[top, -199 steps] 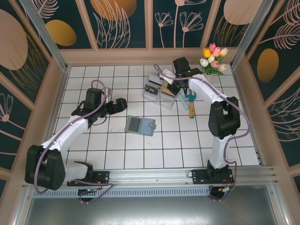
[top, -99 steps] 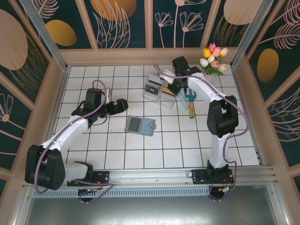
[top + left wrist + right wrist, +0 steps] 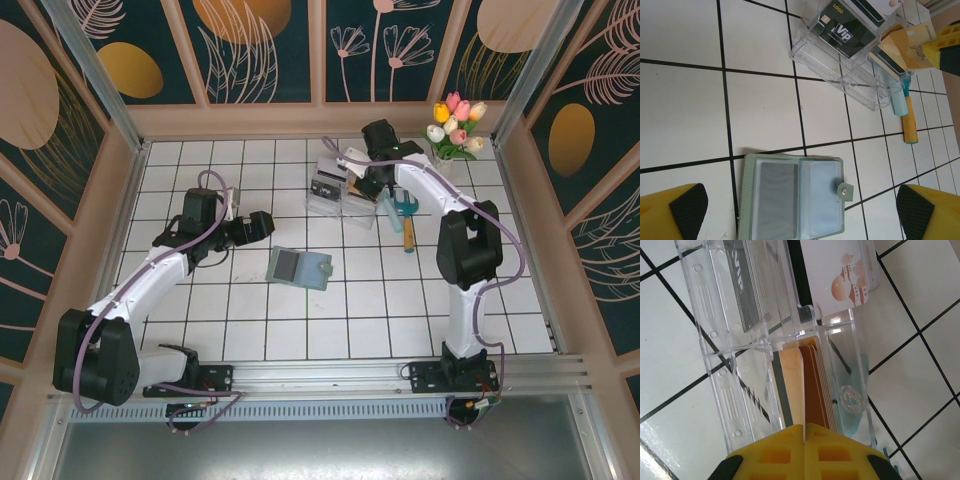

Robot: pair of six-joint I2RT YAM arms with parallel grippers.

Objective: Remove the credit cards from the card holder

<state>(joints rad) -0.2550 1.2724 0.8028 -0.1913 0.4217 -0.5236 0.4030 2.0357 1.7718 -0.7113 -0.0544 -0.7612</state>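
Left gripper (image 3: pixel 260 224) spread wide and empty, card holder (image 3: pixel 790 200) lying open, unpinned, just ahead between its fingers, so it may skid if a sleeve is tugged; right gripper (image 3: pixel 804 432) pinched on a tan-orange credit card (image 3: pixel 792 385) edge-on beyond its fingertips inside the clear tray (image 3: pixel 720 340), liable to topple or jolt the tray on release.

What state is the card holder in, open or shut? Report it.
Open: the card holder lies spread flat, both inner halves facing up, its snap tab unfastened.
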